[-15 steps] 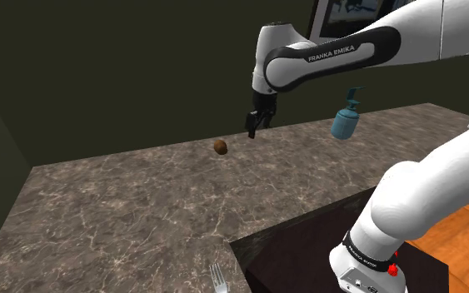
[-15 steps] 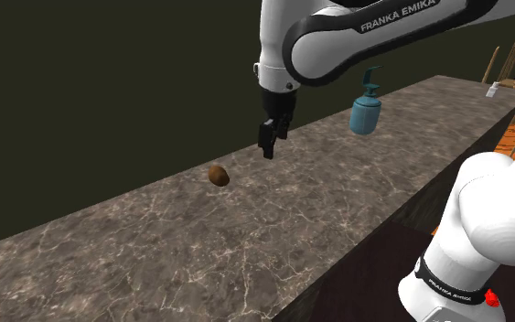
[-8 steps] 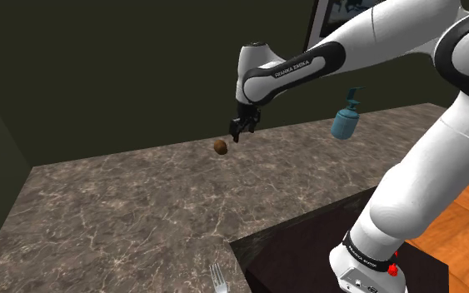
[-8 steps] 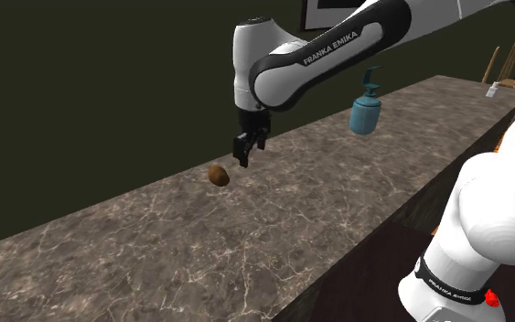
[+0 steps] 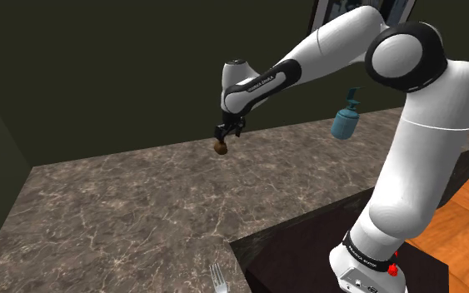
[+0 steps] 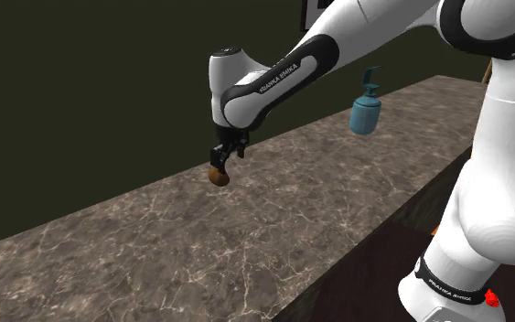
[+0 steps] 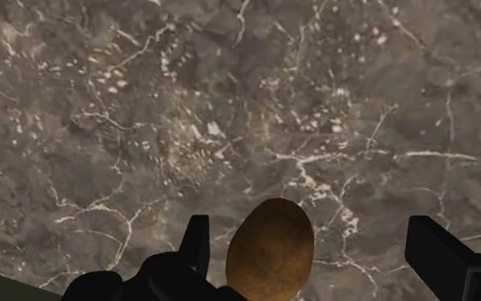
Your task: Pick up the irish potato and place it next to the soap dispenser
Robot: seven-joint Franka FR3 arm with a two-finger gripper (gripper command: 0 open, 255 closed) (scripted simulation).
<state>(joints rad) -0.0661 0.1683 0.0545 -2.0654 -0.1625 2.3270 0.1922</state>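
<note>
A silver fork (image 5: 217, 279) lies at the near edge of the brown marble counter (image 5: 116, 208). It is close to the dark box (image 5: 307, 254) that the white arm (image 5: 416, 166) stands on. Farther back, near the far edge of the counter, sits the small brown potato (image 5: 221, 149). The black gripper (image 5: 223, 133) hangs right over it and points down. In the wrist view its two fingers (image 7: 196, 239) are spread wide, with the potato on the counter between them. The potato is just beside one finger and well apart from the other, so nothing pinches it. The teal soap dispenser (image 5: 345, 119) stands upright farther along the back edge, toward the shoulder view's right, well apart from the potato. Behind it all is a dark wall (image 5: 99, 75).
</note>
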